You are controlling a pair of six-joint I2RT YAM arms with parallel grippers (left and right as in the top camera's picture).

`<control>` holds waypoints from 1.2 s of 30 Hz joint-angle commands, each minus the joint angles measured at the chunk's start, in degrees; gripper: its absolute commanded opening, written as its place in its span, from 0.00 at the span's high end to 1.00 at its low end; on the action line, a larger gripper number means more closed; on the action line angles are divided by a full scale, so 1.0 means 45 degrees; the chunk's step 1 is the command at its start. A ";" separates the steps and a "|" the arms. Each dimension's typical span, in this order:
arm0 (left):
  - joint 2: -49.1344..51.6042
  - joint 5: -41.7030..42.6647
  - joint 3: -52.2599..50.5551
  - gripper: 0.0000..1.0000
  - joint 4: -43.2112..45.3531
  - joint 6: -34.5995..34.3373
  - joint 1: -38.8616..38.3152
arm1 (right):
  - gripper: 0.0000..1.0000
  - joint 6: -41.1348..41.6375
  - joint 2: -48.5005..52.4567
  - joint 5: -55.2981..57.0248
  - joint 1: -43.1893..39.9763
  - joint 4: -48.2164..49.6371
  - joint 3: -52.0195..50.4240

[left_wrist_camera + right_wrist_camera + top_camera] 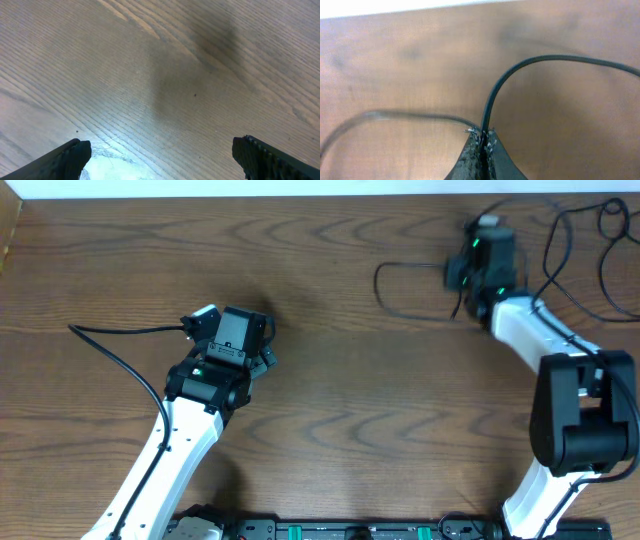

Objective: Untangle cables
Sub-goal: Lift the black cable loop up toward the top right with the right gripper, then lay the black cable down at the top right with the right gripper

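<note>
The left arm rises from its base at the 7 o'clock edge of the overhead view. Its white forearm slants toward 1 o'clock, ending in a black wrist. The left jaws stand wide apart. In the left wrist view the two dark fingers sit at opposite lower corners, holding nothing.

The right arm comes up from 5 o'clock through a bulky black elbow joint, then its forearm reaches toward 11 o'clock. The right jaws are pressed together, fingertips meeting, pinching a black cable between them.
</note>
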 commanded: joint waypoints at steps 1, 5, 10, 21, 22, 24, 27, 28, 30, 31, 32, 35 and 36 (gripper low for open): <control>-0.0078 -0.0039 -0.0015 0.02 -0.0005 -0.0117 0.0053 | 0.99 -0.0782 -0.0053 -0.0126 -0.0724 0.0034 0.1326; -0.0078 -0.0044 -0.0015 0.02 -0.0005 -0.0117 0.0053 | 0.99 -0.1093 -0.0053 -0.1865 -0.1302 0.0107 0.2424; -0.0078 -0.0039 -0.0015 0.02 -0.0010 -0.0117 0.0053 | 0.99 -0.1418 0.0087 -0.3220 -0.1273 0.0039 0.2594; -0.0078 -0.0039 -0.0015 0.02 -0.0005 -0.0117 0.0053 | 0.62 -0.3007 0.3415 -0.6159 -0.0078 -0.2234 0.2594; -0.0078 -0.0044 -0.0015 0.02 -0.0010 -0.0117 0.0053 | 0.51 -0.3007 0.3419 -0.6164 -0.0015 -0.2560 0.2594; -0.0078 -0.0039 -0.0015 0.02 -0.0005 -0.0117 0.0053 | 0.33 -0.3002 0.3351 -0.6193 0.0131 -0.3186 0.2599; -0.0078 -0.0039 -0.0015 0.02 -0.0005 -0.0117 0.0053 | 0.01 -0.3011 0.3036 -0.6368 0.0437 -0.3594 0.2599; -0.0078 -0.0044 -0.0015 0.02 -0.0005 -0.0117 0.0053 | 0.01 -0.3007 0.2905 -0.6368 0.0529 -0.3638 0.2599; -0.0078 -0.0044 -0.0015 0.02 -0.0005 -0.0117 0.0053 | 0.01 -0.3007 0.2492 -0.6275 0.0831 -0.3677 0.2599; -0.0078 -0.0044 -0.0015 0.02 -0.0010 -0.0117 0.0053 | 0.01 -0.3002 0.2259 -0.6139 0.0986 -0.3677 0.2599; -0.0078 -0.0039 -0.0015 0.02 -0.0005 -0.0117 0.0053 | 0.01 -0.3007 0.2021 -0.5965 0.1137 -0.3677 0.2599; -0.0078 -0.0044 -0.0015 0.02 -0.0010 -0.0117 0.0053 | 0.01 -0.3021 0.1506 -0.5212 0.1676 -0.3677 0.2599; -0.0078 -0.0039 -0.0015 0.03 -0.0005 -0.0117 0.0053 | 0.01 -0.3021 0.1418 -0.4823 0.1923 -0.3677 0.2599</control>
